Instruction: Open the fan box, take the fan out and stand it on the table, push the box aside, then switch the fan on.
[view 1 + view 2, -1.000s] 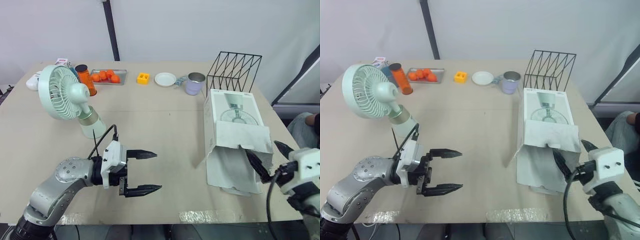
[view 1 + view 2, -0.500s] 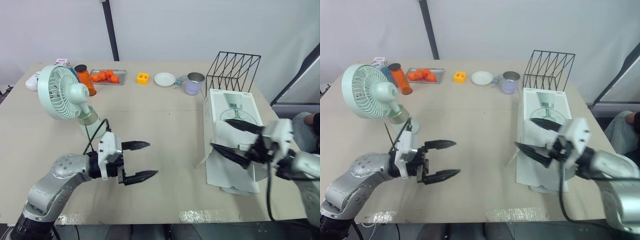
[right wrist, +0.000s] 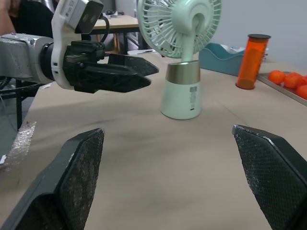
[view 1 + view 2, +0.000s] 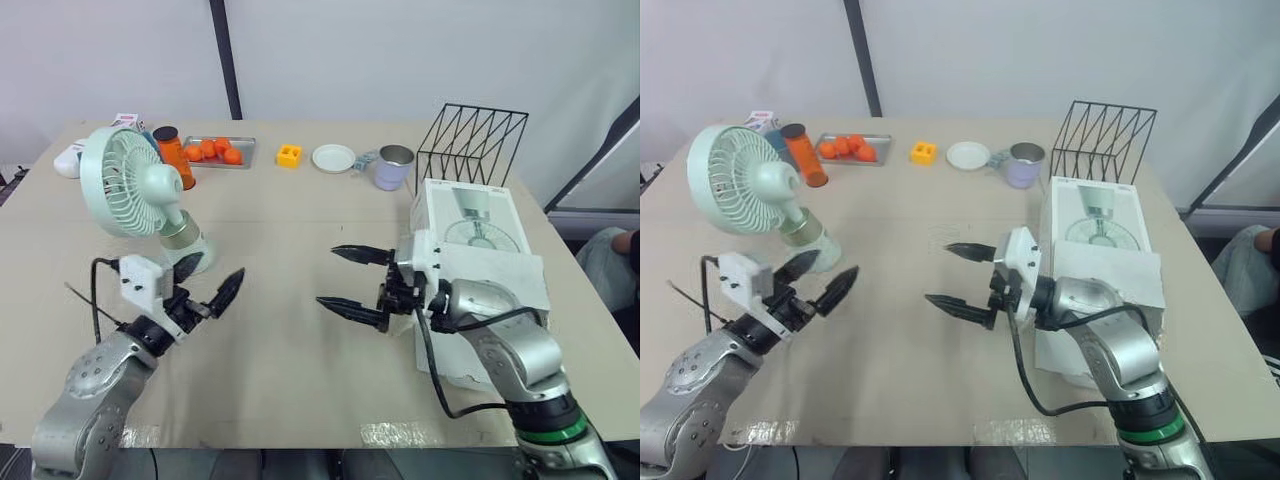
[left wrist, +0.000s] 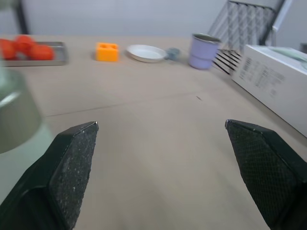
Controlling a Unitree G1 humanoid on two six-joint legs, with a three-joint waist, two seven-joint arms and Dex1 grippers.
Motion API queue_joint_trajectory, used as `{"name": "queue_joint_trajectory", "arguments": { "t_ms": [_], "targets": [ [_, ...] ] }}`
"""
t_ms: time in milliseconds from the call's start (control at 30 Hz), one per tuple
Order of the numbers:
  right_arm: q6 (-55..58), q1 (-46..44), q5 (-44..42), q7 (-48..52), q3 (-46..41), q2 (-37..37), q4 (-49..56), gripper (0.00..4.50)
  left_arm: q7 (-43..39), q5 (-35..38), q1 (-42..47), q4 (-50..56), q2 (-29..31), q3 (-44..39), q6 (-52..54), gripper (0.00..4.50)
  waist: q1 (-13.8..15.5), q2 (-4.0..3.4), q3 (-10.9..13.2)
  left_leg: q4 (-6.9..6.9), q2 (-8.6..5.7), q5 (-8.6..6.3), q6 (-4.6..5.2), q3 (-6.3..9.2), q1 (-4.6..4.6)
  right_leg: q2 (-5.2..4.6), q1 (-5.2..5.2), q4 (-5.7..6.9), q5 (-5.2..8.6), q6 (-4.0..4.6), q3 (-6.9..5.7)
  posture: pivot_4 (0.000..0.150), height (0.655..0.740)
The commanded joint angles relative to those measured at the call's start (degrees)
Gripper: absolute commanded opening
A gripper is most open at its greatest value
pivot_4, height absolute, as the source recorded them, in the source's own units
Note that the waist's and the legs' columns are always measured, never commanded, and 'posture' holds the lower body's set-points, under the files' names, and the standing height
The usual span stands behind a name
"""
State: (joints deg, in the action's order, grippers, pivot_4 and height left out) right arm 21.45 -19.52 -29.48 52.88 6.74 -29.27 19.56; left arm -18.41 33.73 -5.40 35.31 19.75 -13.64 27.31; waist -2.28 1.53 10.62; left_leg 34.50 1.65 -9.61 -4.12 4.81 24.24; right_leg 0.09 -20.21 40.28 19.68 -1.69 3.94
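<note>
Tan table (image 4: 290, 215), plain white wall (image 4: 400, 60)

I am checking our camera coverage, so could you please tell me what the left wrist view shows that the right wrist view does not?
The left wrist view adds the yellow block, the white plate, the purple cup, the wire rack and the fan box. The right wrist view adds the head of the fan and the orange bottle. Both share the table, the tray of oranges, the fan's base and the open left end effector.
</note>
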Motion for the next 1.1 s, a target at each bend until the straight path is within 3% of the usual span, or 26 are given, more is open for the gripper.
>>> {"name": "queue_joint_trajectory", "arguments": {
  "t_ms": [33,400,1100],
  "targets": [
    [-2.0,-2.5,1.0,1.6,0.4,0.5,-2.0,4.41,3.9,-0.4,-0.5,3.7,-0.9,-2.6,-0.7,4.5,0.1,0.01,0.0,0.0,0.0,0.0,0.0,-0.01,-0.01,0.01,0.0,0.0,-0.01,0.01,0.01,0.15,0.74],
    [-3.3,-7.9,3.2,-1.3,0.1,5.4,-6.9,4.41,8.8,2.7,-4.6,3.7,-3.5,-11.1,-2.1,4.5,-0.1,0.04,0.0,-0.03,0.02,0.0,-0.01,-0.01,-0.01,0.04,-0.01,-0.02,-0.04,0.05,0.0,0.15,0.74],
    [-9.3,-5.7,3.4,2.9,-0.2,7.2,-10.2,4.41,8.5,3.9,5.1,-2.5,3.7,-15.4,-1.1,4.5,-0.2,0.06,0.0,-0.05,0.04,0.01,-0.02,-0.01,-0.02,0.05,-0.01,-0.03,-0.06,0.06,-0.01,0.15,0.74]
  ]
}}
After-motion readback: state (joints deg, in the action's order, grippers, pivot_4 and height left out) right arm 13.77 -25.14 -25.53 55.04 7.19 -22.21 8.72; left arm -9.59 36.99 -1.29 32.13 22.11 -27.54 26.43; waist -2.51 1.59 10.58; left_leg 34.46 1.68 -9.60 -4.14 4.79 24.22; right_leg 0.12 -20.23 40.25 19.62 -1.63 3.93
